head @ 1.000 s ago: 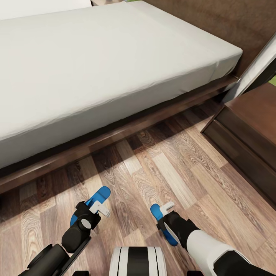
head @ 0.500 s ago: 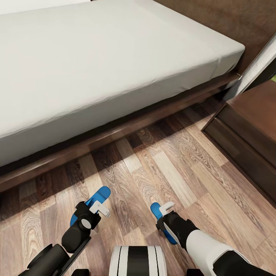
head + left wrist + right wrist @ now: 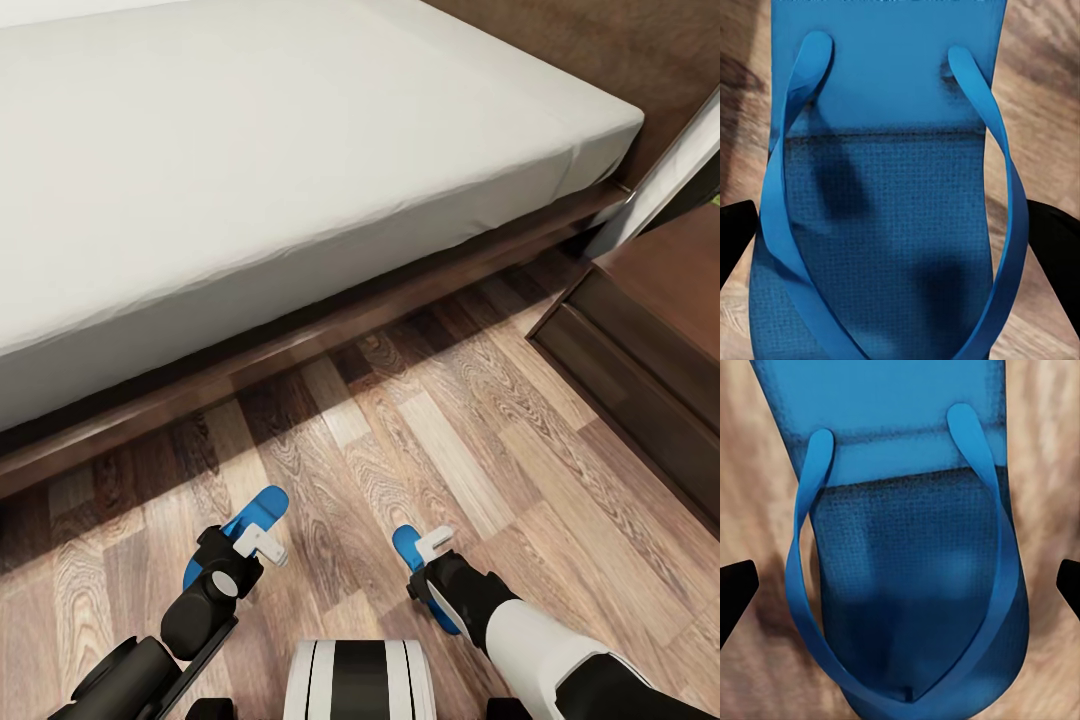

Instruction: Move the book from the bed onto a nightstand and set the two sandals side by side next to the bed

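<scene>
I'm looking down at the bed [image 3: 300, 150], its pale mattress filling the upper half of my head view above the dark frame, with plank floor [image 3: 440, 440] in front of it. To my right a nightstand [image 3: 650, 340] stands just beside the bed's head end. Low in front of me, well apart from each other, are the two sandals. My left gripper [image 3: 262, 545] holds the left sandal [image 3: 889, 187], fingers [image 3: 735, 240] closed on its sides. My right gripper [image 3: 432, 545] sits over the right sandal [image 3: 907, 547], fingers [image 3: 735, 596] apart, clear of its edges. I can't see the book.
</scene>
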Controlling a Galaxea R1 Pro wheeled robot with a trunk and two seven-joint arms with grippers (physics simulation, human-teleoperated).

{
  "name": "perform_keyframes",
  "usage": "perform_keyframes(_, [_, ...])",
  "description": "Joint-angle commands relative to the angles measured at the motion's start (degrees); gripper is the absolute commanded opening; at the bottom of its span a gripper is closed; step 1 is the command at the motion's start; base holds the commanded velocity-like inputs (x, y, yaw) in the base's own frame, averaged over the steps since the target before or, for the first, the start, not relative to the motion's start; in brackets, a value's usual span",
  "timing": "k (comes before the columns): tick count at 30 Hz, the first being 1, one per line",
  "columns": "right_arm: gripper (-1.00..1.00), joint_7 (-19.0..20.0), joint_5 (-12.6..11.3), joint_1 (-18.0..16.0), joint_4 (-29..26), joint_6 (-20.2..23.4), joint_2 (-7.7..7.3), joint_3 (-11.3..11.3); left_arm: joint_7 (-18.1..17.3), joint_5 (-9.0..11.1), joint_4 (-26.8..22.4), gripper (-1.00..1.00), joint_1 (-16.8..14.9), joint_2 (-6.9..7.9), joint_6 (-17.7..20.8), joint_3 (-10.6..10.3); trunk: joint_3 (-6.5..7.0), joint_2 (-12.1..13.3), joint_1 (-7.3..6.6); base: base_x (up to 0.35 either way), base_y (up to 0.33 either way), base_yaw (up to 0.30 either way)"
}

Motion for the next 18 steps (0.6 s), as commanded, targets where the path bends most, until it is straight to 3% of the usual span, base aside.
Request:
perform_keyframes(1, [1.00, -0.18, -0.02, -0.01, -0.08, 0.35, -0.01, 0.30, 0.07, -0.23, -0.05, -1.00, -0.05, 0.05, 0.29, -0.15, -0.03, -0.01, -0.01, 0.000, 0.000, 0.000])
perform_keyframes(6, [1.00, -0.18, -0.02, -0.01, -0.06, 0.35, -0.01, 0.30, 0.08, -0.22, -0.03, -1.00, -0.05, 0.05, 0.29, -0.15, -0.03, -0.01, -0.01, 0.000, 0.000, 0.000])
perform_keyframes(10, [1.00, -0.18, -0.02, -0.01, -0.07, 0.34, -0.01, 0.30, 0.06, -0.21, -0.03, -1.00, -0.05, 0.05, 0.29, -0.15, -0.92, -0.07, 0.09, 0.000, 0.000, 0.000])
perform_keyframes(18, [1.00, -0.18, -0.02, -0.01, -0.03, 0.34, -0.01, 0.30, 0.08, -0.22, -0.01, -1.00, -0.05, 0.05, 0.29, -0.15, -0.92, -0.07, 0.09, 0.000, 0.000, 0.000])
